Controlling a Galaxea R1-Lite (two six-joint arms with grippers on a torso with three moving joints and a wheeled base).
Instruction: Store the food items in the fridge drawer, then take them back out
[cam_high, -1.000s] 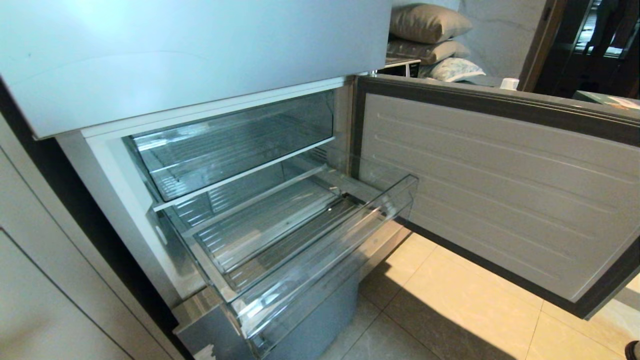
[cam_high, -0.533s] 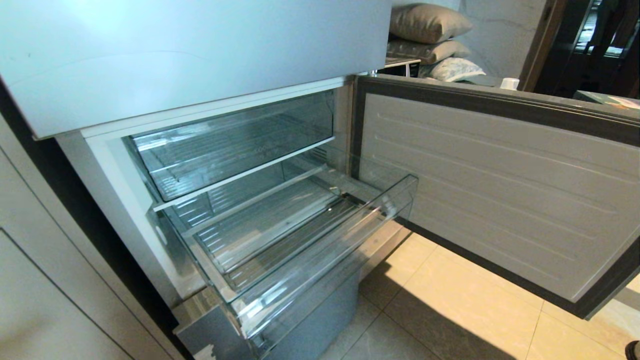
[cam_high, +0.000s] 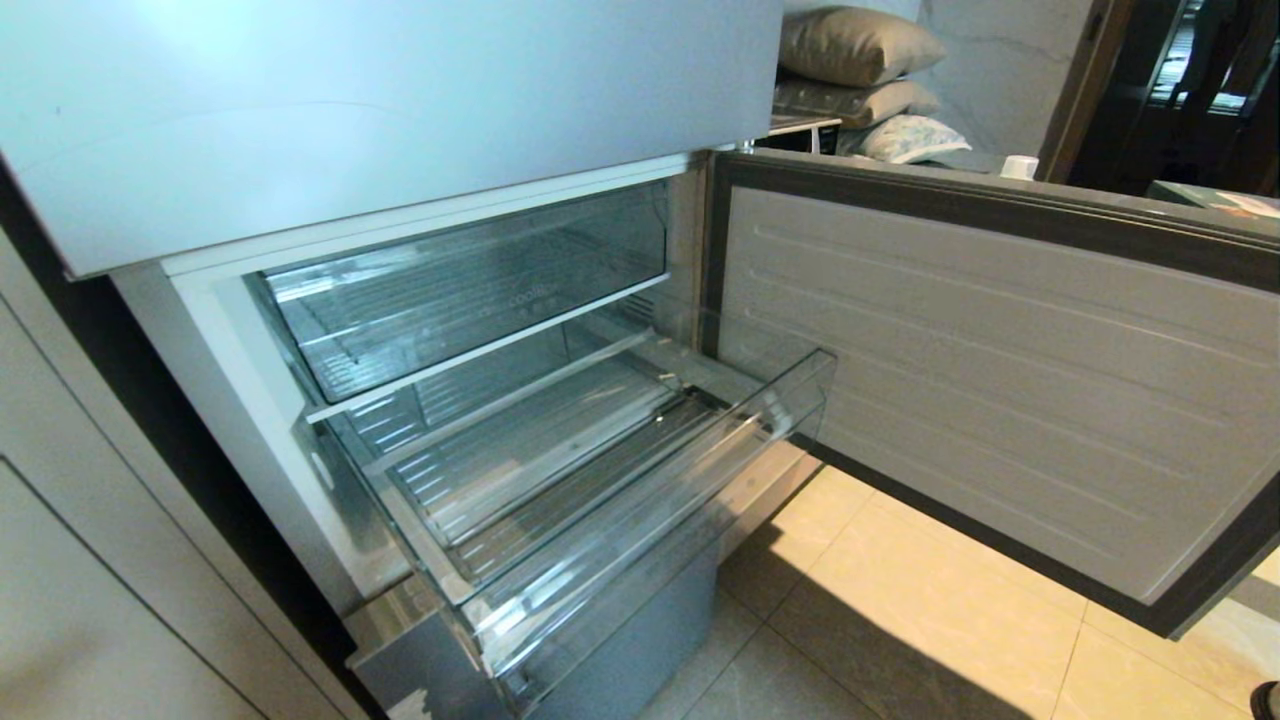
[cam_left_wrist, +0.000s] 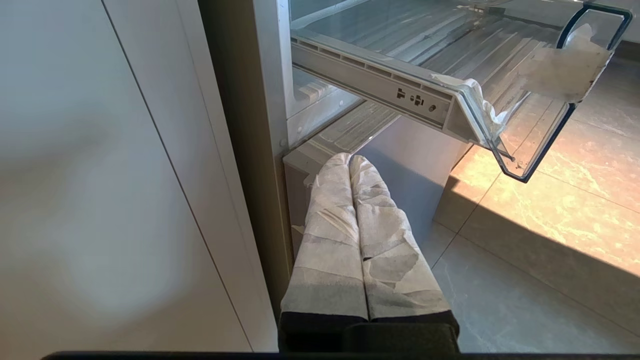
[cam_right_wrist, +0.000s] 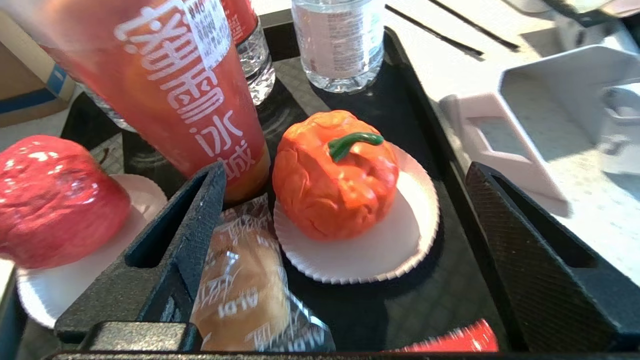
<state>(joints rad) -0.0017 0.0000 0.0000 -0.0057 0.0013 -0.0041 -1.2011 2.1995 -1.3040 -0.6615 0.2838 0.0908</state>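
My right jaws (cam_right_wrist: 345, 240) stand wide open and grip nothing. In the right wrist view their two black textured fingers (cam_right_wrist: 180, 235) frame the lower half of the frame, one at lower left, the other at lower right. Between them, at centre, the orange-red pumpkin-shaped food piece with a green stem (cam_right_wrist: 335, 175) sits on a white fluted paper liner (cam_right_wrist: 395, 245) on a black tray (cam_right_wrist: 425, 125). The jaws are apart from it, not touching. At the left edge the glossy red round food piece (cam_right_wrist: 55, 200) rests on its own white paper liner (cam_right_wrist: 75, 285). A tall orange-red drink cup with white characters (cam_right_wrist: 185, 85) stands in the upper left, and just below it a wrapped bun in clear crinkled plastic (cam_right_wrist: 245, 280) lies beside my left-hand finger. A clear plastic water bottle (cam_right_wrist: 337, 42) stands at top centre. A pale worktop (cam_right_wrist: 575, 210) fills the right side beyond the tray.

My left jaws (cam_left_wrist: 350, 165) are closed, their white-wrapped fingers (cam_left_wrist: 330, 235) pressed together at lower centre of the left wrist view, near the fridge's base and holding nothing.

In the head view the shallow, wide, transparent fridge drawer with the white-edged front (cam_high: 480, 290) sits pushed in at centre left, while the taller clear plastic drawer (cam_high: 640, 490) beneath it is pulled out. The open grey fridge door (cam_high: 1000, 380) fills the right of the frame. Neither arm shows there.
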